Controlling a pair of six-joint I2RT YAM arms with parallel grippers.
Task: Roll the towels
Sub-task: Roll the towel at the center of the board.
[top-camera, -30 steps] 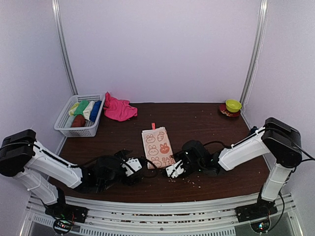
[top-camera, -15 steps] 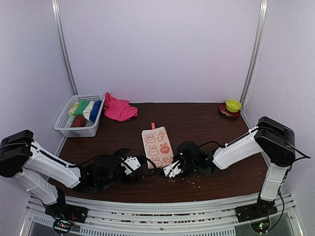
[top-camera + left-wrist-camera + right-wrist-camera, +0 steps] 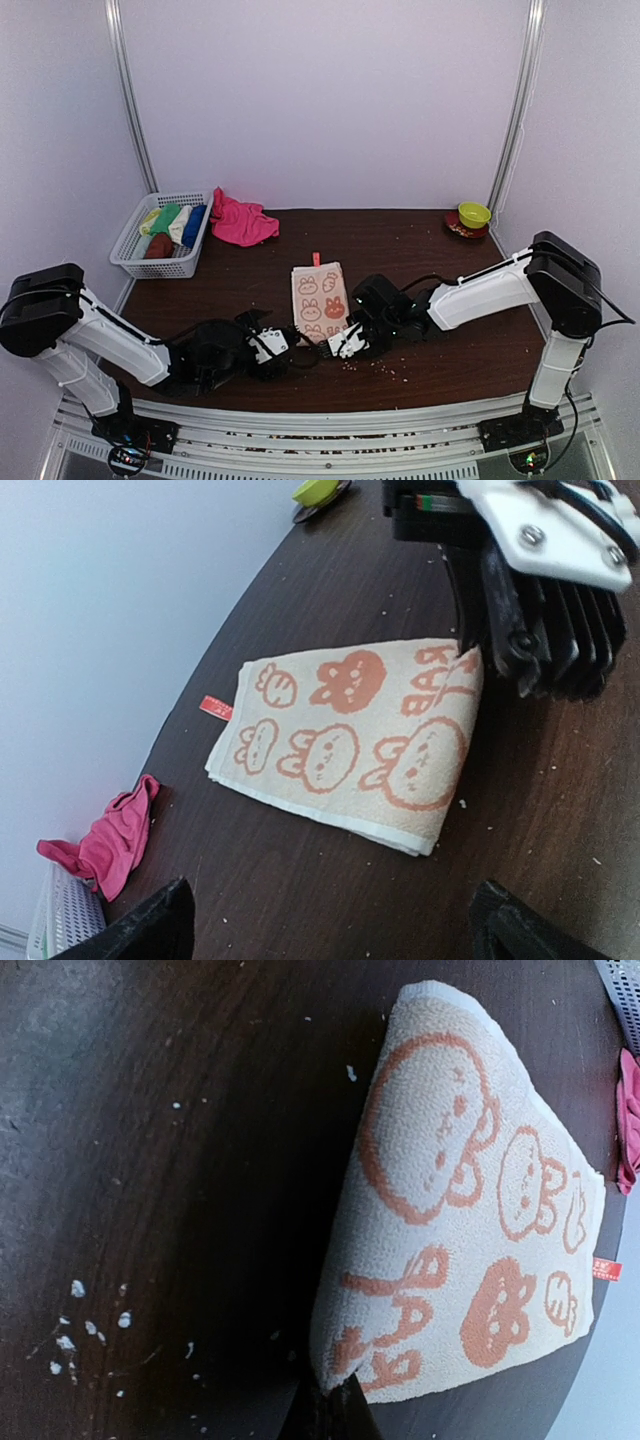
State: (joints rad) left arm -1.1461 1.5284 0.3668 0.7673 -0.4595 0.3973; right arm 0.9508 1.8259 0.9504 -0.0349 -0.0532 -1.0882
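Note:
The peach-orange bunny-pattern towel (image 3: 320,294) (image 3: 352,740) (image 3: 470,1210) lies folded at the middle of the table. My right gripper (image 3: 337,338) (image 3: 335,1398) is shut on its near right corner, and that corner is raised slightly off the wood. My left gripper (image 3: 286,346) (image 3: 335,935) is open just short of the towel's near left corner, with only bare table between its fingers. The hot pink towel (image 3: 240,222) (image 3: 108,835) lies crumpled at the back left, beside the basket.
A white mesh basket (image 3: 150,266) at the left rear holds rolled green (image 3: 165,217), blue (image 3: 194,225), cream and brown towels. A green bowl (image 3: 474,213) on a dark saucer sits at the back right corner. Pale crumbs (image 3: 385,370) dot the wood near the right gripper.
My right gripper has shut on the peach towel's near right corner and moved in to the left. The towel has shifted a little. The left gripper stays open.

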